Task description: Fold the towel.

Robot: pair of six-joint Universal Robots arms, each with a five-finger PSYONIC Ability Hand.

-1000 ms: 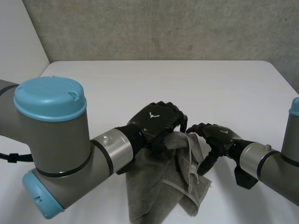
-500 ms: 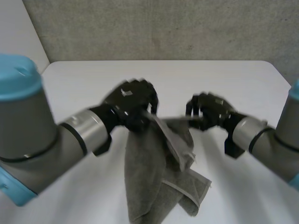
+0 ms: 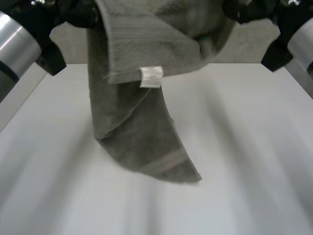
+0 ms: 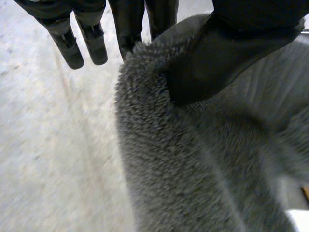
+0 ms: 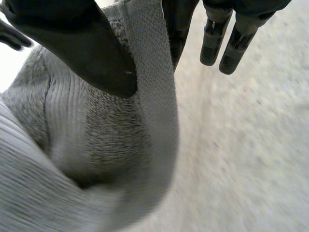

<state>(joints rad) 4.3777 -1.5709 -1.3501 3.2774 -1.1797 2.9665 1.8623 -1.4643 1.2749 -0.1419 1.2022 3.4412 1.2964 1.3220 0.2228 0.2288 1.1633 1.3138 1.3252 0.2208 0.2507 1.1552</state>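
A grey towel (image 3: 142, 98) hangs in the air above the white table (image 3: 244, 147), bunched and twisted, with a white label (image 3: 151, 77) on its upper hem. My left hand (image 3: 78, 10) holds its top edge at the left. In the left wrist view the thumb (image 4: 227, 53) pinches the fluffy towel (image 4: 193, 164) against the fingers (image 4: 130, 24). My right hand (image 3: 244, 10) holds the top edge at the right. Its thumb (image 5: 77, 43) presses the towel's hem (image 5: 149, 72) against the fingers (image 5: 181, 24). The towel's lowest corner (image 3: 188, 174) hangs close to the table.
A grey wall (image 3: 244, 44) stands behind the table's far edge. Both forearms (image 3: 14, 44) reach in from the upper corners of the head view.
Both hands closed on the towel's top edge and rose high, apart from each other. The towel left the table and now hangs between them.
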